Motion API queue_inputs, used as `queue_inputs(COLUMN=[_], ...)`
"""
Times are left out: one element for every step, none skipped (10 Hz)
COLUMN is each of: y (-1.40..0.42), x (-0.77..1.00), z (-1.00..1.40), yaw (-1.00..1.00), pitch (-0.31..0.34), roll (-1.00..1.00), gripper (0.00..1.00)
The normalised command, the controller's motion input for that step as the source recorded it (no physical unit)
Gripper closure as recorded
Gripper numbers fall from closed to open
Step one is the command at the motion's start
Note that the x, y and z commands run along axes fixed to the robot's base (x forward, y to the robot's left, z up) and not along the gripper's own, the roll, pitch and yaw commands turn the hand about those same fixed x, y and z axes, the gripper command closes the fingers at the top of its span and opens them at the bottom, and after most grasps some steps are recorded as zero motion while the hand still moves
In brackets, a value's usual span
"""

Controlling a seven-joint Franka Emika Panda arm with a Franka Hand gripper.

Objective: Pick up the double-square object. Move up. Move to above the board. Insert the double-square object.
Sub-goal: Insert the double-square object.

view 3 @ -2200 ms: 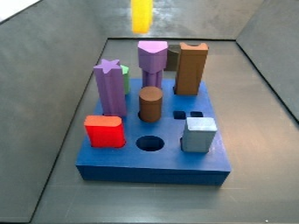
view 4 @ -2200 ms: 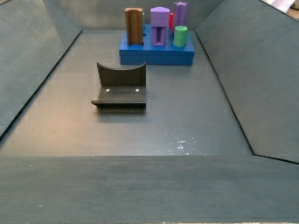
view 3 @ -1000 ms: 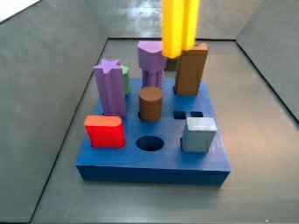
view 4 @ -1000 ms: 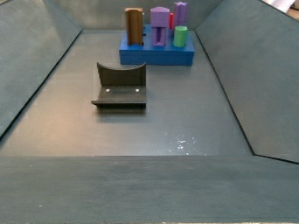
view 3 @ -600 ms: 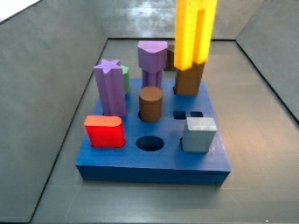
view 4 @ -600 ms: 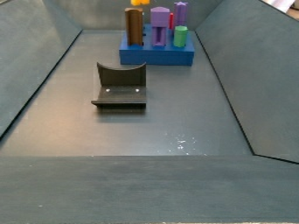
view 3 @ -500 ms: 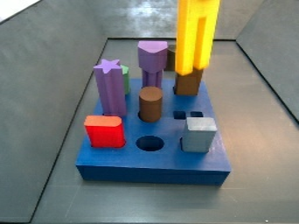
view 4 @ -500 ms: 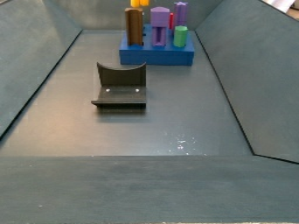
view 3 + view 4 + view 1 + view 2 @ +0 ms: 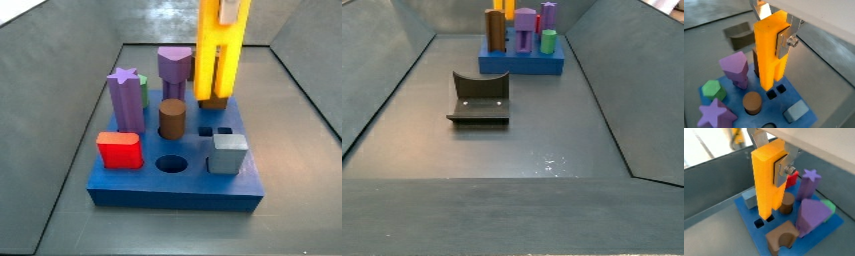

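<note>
Two square holes (image 9: 777,91) in the board (image 9: 147,185) under the double-square object (image 9: 771,52); gripper (image 9: 777,40) above, clenched on it

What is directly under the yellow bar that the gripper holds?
In both wrist views, two small square holes in the board lie under the double-square object, held by the gripper. Their depth is hidden.

Claw (image 9: 774,42) holds the double-square object (image 9: 771,55) above the board (image 9: 147,180).

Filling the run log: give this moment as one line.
gripper: shut on double-square object | position: above board, over its two square holes | insertion: not yet seated
</note>
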Motion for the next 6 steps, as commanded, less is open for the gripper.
queue_inputs(y=[-0.08, -0.34, -0.22, -0.25, -0.26, -0.27], x=[0.23, 0.38, 0.31, 0.19, 0.13, 0.08], z=[-0.49, -0.11, -0.12, -0.17, -0.16, -0.09], yaw=[-0.81, -0.40, -0.07, -0.12, -0.04, -0.02], pitch=[-0.089, 0.000, 0.000, 0.046, 0.077, 0.069], roll=[0.17, 0.31, 0.32, 0.47, 0.50, 0.50], gripper=[1.00, 1.00, 1.00, 1.00, 1.00, 1.00])
